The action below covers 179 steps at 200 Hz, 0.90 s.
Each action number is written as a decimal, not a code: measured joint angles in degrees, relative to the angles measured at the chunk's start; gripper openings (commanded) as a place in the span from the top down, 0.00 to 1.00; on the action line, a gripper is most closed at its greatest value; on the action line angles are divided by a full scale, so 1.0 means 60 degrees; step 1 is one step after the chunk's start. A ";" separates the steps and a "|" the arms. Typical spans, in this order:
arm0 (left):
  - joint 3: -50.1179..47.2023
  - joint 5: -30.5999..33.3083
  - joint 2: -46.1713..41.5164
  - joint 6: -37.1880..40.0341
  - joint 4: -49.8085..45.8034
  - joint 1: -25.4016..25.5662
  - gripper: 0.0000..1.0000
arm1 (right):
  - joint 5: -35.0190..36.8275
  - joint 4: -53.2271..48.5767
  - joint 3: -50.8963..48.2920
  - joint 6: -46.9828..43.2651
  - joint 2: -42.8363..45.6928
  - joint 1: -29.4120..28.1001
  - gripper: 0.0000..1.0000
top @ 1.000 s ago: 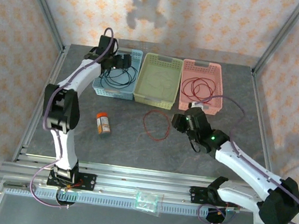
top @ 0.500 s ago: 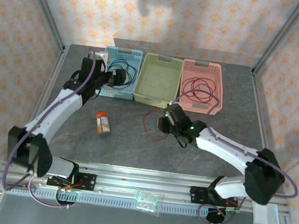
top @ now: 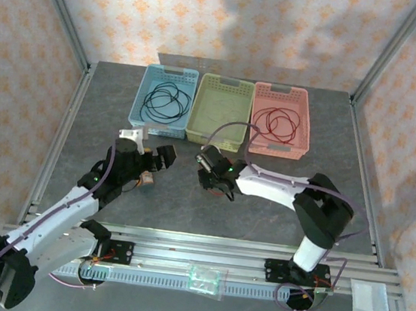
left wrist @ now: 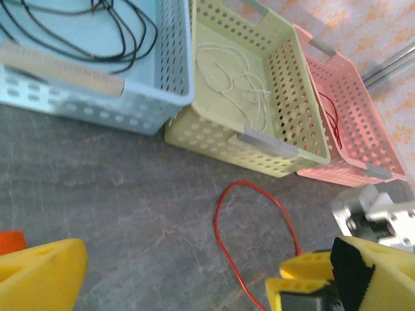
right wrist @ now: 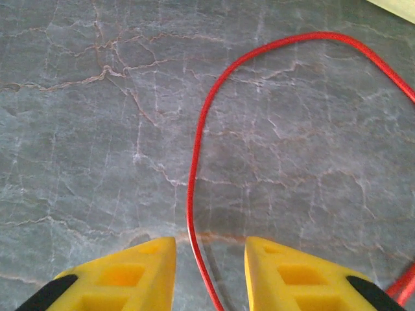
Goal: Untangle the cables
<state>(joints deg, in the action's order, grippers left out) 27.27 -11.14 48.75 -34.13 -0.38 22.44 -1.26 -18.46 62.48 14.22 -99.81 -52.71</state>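
The left arm is extended over the table (top: 107, 113) from its base, with the forearm angled toward the centre. The left gripper (left wrist: 175, 275) is held well above the surface and faces the three baskets. Its yellow fingers (left wrist: 39, 272) are spread wide apart and nothing is held between them.

The right arm is bent at a raised elbow, and its forearm is reached leftward across the table. The right gripper (right wrist: 209, 253) is pointed down at the surface in front of the green basket (top: 216, 137). Its fingers are set partly apart. The loose red cable (right wrist: 194, 162) is seen running between them on the table. A gap is seen on either side of it, so no pinch is recorded.

The black cable (left wrist: 97, 39) is coiled in the blue basket (top: 141, 94). The pale cable (left wrist: 237, 81) is lying in the green basket. The coiled red cable (top: 276, 124) is lying in the pink basket (top: 305, 122). The two grippers are near each other but apart.
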 measured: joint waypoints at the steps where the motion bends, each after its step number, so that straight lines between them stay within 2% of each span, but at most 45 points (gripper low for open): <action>1: -0.0025 0.0004 -0.0015 -0.0022 0.0007 0.0004 0.04 | 0.0007 0.0004 0.0011 -0.0011 -0.0018 -0.0004 0.67; 66: -0.1275 -0.0109 -0.0310 -0.1326 0.1475 0.0426 0.05 | 0.0426 0.0448 0.0295 -0.0973 -0.0933 -0.0335 0.67; 145: -0.1242 -0.0142 -0.0226 -0.1337 0.1810 0.0452 0.05 | 0.0678 0.0976 0.0339 -0.1137 -0.1486 -0.0353 0.69; 179: -0.1078 -0.0160 0.0025 -0.1308 0.1869 0.0452 0.06 | 0.0685 0.0984 0.0339 -0.1122 -0.1486 -0.0375 0.73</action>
<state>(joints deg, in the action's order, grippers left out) 20.80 -12.10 48.90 -41.98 10.83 25.15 2.85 -12.56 64.51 7.49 -108.73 -54.96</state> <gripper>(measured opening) 0.945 0.286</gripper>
